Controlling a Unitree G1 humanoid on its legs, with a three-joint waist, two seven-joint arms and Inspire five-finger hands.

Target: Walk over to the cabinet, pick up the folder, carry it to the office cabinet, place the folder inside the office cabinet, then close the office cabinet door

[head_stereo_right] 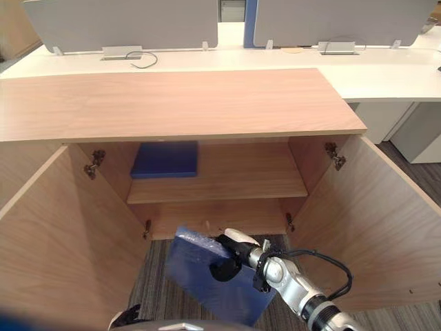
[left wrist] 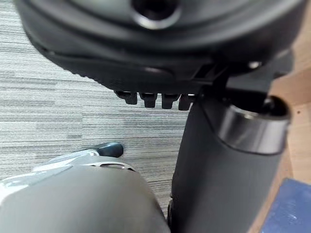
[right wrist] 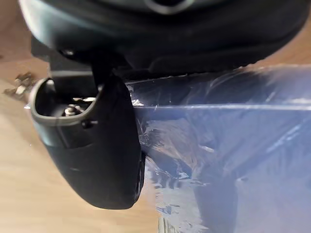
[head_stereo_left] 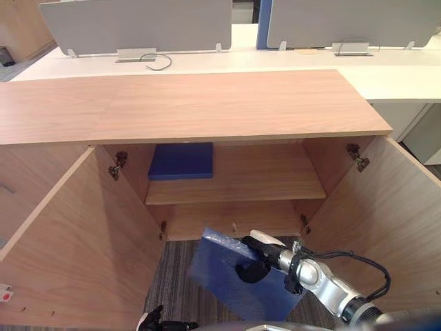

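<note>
While facing the light-wood office cabinet (head_stereo_left: 207, 103), grips a flat blue folder wrapped in glossy clear film (head_stereo_left: 220, 269) with the right hand (head_stereo_left: 260, 258). Hand closed firmly round the folder's upper right part, thumb flat against the shiny film in the right wrist view. Folder tilted, far left corner raised, near corner dipping toward the floor. Held low and near, just in front of the cabinet's bottom compartment and not yet inside it. Nothing but grey striped carpet (head_stereo_left: 172, 276) under it.

Both cabinet doors swung wide toward the near side: left wooden door (head_stereo_left: 76, 255) at the left, right wooden door (head_stereo_left: 386, 221) at the right, metal hinges showing at the upper inner corners. Inside, one wooden shelf (head_stereo_left: 262, 183) across the full width, splitting the space into an upper and a lower compartment. Lying flat on the far left of that shelf, well apart from the held folder: a second blue flat folder-like slab (head_stereo_left: 181, 161).

Beyond the cabinet's top, on the far side: a white table (head_stereo_left: 386, 76) carrying grey partition screens (head_stereo_left: 138, 24).

Left hand (head_stereo_left: 157, 321) low at the near left, over the carpet, touching nothing. How far open, cannot tell.
</note>
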